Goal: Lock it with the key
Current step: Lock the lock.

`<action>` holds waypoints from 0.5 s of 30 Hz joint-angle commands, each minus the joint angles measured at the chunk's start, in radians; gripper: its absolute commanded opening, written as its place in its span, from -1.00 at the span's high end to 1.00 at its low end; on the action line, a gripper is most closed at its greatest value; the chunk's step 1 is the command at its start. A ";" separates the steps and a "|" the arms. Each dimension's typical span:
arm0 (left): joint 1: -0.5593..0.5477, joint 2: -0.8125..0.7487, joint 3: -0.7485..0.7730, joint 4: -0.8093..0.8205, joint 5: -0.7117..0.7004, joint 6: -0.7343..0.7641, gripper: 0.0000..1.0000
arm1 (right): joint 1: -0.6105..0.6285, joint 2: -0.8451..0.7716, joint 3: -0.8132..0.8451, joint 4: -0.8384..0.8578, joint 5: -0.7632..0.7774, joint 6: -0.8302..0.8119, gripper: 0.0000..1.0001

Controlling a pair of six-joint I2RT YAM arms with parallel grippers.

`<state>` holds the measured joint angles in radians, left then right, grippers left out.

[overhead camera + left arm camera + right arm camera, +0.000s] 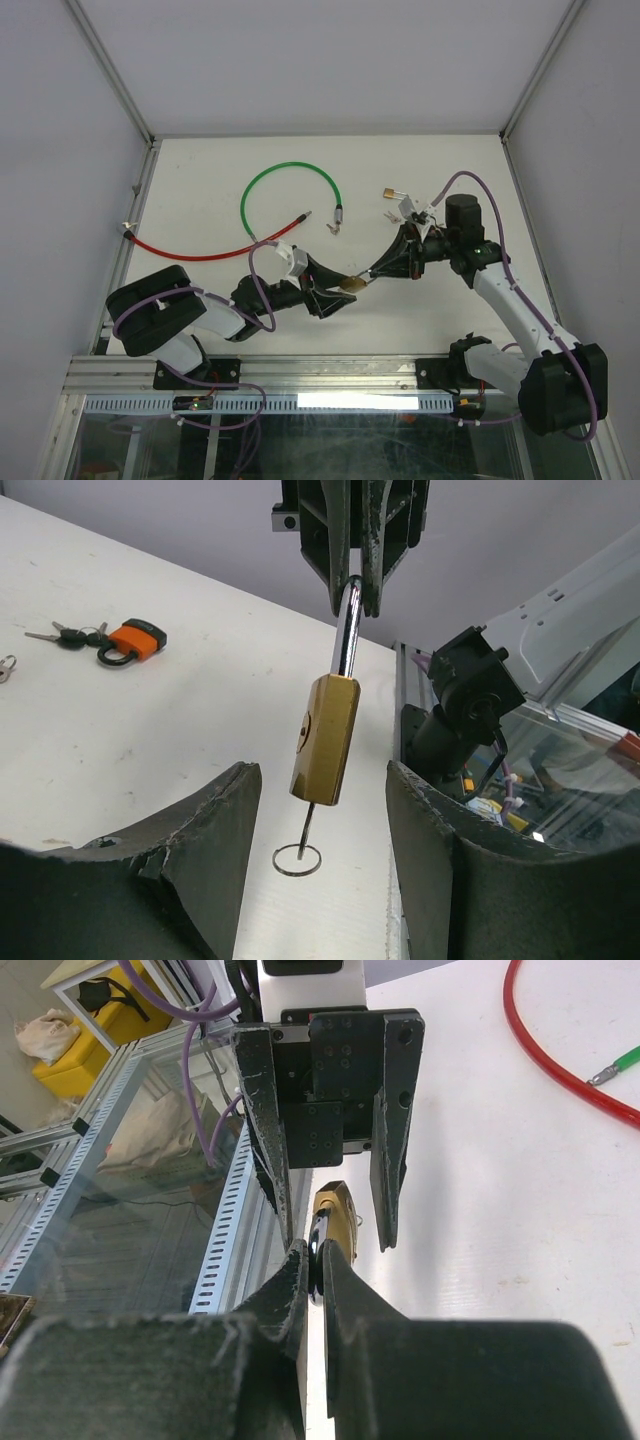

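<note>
The white table [450,170] carries a green cable [290,164] curled in a loop and a red cable [190,255] trailing to the left edge. From above, both arms meet over the near middle and the brass padlock shows between them.

The left gripper [322,780] stands wide, its fingers either side of the brass padlock [325,735] with a gap on each side. The right gripper [316,1265] is clamped on the chrome shackle [347,630], so the padlock is held sideways above the table. Only the left wrist view shows the full body. The right wrist view shows just its top edge past its own blurred fingers.

A dark mark on the body's side is too small to read. An orange-capped padlock [137,638] with a key bunch [68,636] lies well apart. A thin key [309,825], seen edge-on, sticks from the brass end, and a wire ring [274,860] hangs from it.
</note>
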<state>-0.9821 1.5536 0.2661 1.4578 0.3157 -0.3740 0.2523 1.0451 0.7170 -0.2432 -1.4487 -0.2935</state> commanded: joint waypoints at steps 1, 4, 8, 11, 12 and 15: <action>-0.006 -0.014 0.029 0.283 0.018 0.029 -0.08 | 0.002 -0.004 0.003 0.044 -0.053 0.008 1.00; -0.006 -0.004 0.045 0.282 0.027 0.029 -0.07 | 0.003 -0.003 0.001 0.042 -0.052 0.006 1.00; -0.006 0.006 0.057 0.282 0.043 0.033 0.00 | 0.006 -0.003 0.002 0.039 -0.051 0.002 1.00; -0.006 0.010 0.056 0.283 0.059 0.040 0.14 | 0.005 -0.003 0.003 0.036 -0.050 -0.002 1.00; -0.006 0.010 0.056 0.283 0.068 0.044 0.22 | 0.006 -0.003 0.003 0.035 -0.049 -0.004 1.00; -0.005 0.003 0.050 0.281 0.095 0.069 0.55 | 0.005 -0.003 0.006 0.017 -0.044 -0.022 1.00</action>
<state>-0.9821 1.5578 0.2970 1.4593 0.3511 -0.3462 0.2531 1.0485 0.7067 -0.2447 -1.4487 -0.2966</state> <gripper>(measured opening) 0.306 0.042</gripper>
